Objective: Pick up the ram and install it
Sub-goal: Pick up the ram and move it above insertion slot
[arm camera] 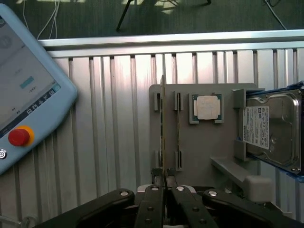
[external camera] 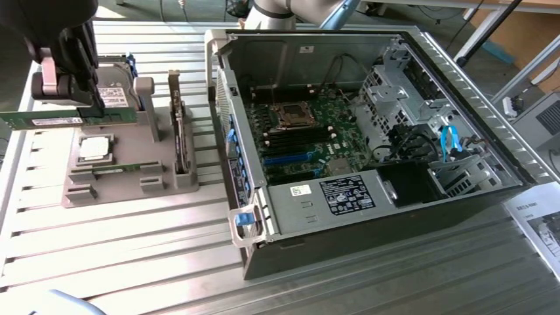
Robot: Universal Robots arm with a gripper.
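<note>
Green stick at the exterior view's left: what is it, and what holds it? (Student)

It is the ram [external camera: 35, 119], pinched across its flat faces by the pincer [external camera: 92, 113], which is closed on the board. It hangs above the grey holder [external camera: 131, 190], well apart from the open computer case [external camera: 298, 52] at the exterior view's right. (Tutor)

Why grip it that way? (Student)

Judged from the pose, a pinch on the flat faces keeps the stick from twisting and leaves its long lower edge free. The wrist view shows the ram [arm camera: 163, 123] edge-on, a thin line running out from the pincer [arm camera: 164, 183]. (Tutor)

Which way does it point? (Student)

Its long axis lies about level, running left to right across the exterior view; the board stands on edge, one face toward that camera. The holder also carries a processor chip [external camera: 94, 147] and a hard drive [external camera: 114, 96]. (Tutor)
</note>
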